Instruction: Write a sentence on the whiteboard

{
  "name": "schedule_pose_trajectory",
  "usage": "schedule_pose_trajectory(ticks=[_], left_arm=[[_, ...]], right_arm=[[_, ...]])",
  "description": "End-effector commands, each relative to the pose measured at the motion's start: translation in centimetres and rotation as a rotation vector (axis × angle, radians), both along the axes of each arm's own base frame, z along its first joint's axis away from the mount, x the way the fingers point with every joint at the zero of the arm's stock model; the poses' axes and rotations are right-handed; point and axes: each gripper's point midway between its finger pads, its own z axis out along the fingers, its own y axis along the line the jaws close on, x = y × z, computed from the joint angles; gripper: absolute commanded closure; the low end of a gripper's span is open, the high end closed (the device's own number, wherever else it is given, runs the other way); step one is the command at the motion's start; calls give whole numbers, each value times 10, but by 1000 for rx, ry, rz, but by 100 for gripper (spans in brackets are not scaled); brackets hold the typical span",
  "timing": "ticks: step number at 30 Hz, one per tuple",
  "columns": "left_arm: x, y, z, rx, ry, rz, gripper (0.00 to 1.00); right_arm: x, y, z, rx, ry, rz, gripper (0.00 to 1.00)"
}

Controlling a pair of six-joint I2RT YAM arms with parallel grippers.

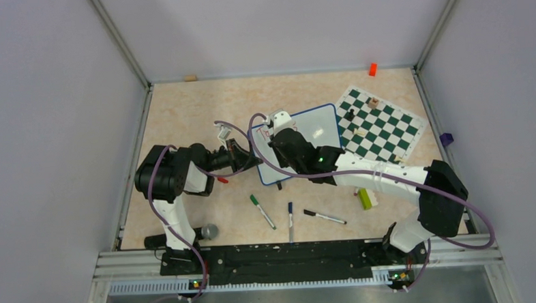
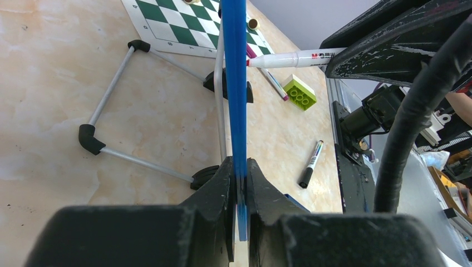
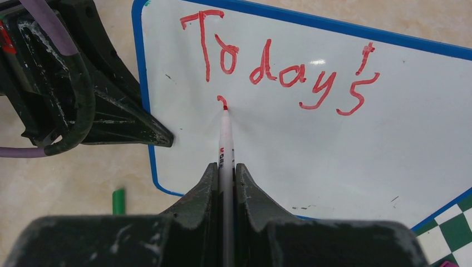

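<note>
The whiteboard (image 3: 345,144) stood propped on its wire stand (image 2: 111,89) near the middle of the table (image 1: 182,114), just beside the chess mat (image 1: 380,123). The left gripper (image 2: 239,169) was clamped on the thin blue frame at the board's left edge. The right gripper (image 3: 225,172) pinched a red marker (image 3: 225,139), its tip touching the face below the sentence (image 3: 261,75), which read only "Today's". The board looked light, stiff and glossy, likely to slide or tip under pen pressure, so the frame edge seemed the right hold.
</note>
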Motion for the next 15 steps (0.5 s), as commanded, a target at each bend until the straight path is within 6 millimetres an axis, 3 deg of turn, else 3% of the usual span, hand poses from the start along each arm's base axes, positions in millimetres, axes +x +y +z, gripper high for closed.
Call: schedule_pose_trajectory(ticks=[1,15], left_arm=[[-5,-1,17,-8,-149,-40,100],[-5,-1,17,-8,-151,-40,100]], right_arm=[[-4,-2,7,22,-9,-17,100],[0,-7,10,9,-19,-35,100]])
